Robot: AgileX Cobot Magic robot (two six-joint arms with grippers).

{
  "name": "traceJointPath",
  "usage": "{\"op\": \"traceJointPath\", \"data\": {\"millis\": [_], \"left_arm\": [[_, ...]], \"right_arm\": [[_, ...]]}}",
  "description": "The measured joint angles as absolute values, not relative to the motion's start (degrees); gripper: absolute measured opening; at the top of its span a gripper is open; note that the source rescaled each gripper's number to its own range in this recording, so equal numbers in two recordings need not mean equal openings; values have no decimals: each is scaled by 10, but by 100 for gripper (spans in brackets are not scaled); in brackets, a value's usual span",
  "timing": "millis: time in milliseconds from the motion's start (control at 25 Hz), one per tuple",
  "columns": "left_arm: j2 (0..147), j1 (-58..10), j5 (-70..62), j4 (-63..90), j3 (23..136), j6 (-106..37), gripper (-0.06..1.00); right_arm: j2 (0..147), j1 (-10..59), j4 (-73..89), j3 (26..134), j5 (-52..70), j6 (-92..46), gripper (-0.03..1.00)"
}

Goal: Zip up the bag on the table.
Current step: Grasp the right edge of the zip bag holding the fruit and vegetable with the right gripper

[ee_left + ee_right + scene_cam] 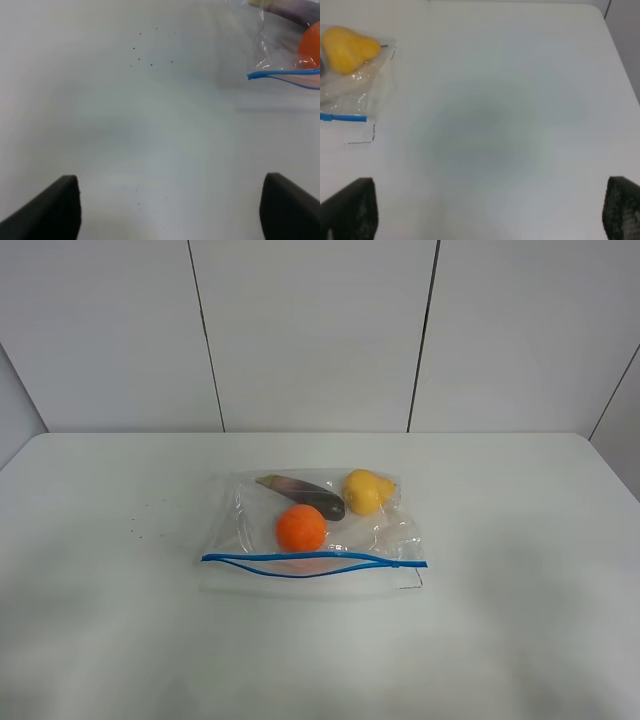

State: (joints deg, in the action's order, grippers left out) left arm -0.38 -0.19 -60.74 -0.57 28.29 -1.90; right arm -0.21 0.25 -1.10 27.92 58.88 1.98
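The clear zip bag (385, 532) lies flat in the middle of the white table (110, 500). Its blue zipper strip (312, 562) runs along the near edge, and its two tracks bow apart in the middle. Inside are an orange fruit (301, 528), a yellow pear (366, 490) and a dark purple eggplant (305, 494). Neither arm shows in the exterior high view. My left gripper (170, 210) is open and empty above bare table, with the zipper's left end (257, 75) ahead of it. My right gripper (485, 210) is open and empty, with the bag's right corner (350, 95) off to one side.
Small dark specks (140, 525) lie on the table left of the bag. A white panelled wall (310, 330) stands behind the table's far edge. The table's right edge (620, 60) shows in the right wrist view.
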Motion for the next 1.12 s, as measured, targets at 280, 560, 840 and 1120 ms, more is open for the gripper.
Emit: {"op": "traceJointPath", "data": {"millis": [280,560,840,1120], "left_arm": [[-4,-2,-607,-6,283,-19,92],[-4,-2,-607,-6,283,-19,92],[-4,-2,-607,-6,283,-19,92],[-4,-2,-607,-6,283,-19,92]], "right_arm": [[-2,2,-12,279,589,20,100],[109,2,-22,355,577,11,100],[399,2,20,507,567,6,100],[660,2,124,571,543,-72,100]]}}
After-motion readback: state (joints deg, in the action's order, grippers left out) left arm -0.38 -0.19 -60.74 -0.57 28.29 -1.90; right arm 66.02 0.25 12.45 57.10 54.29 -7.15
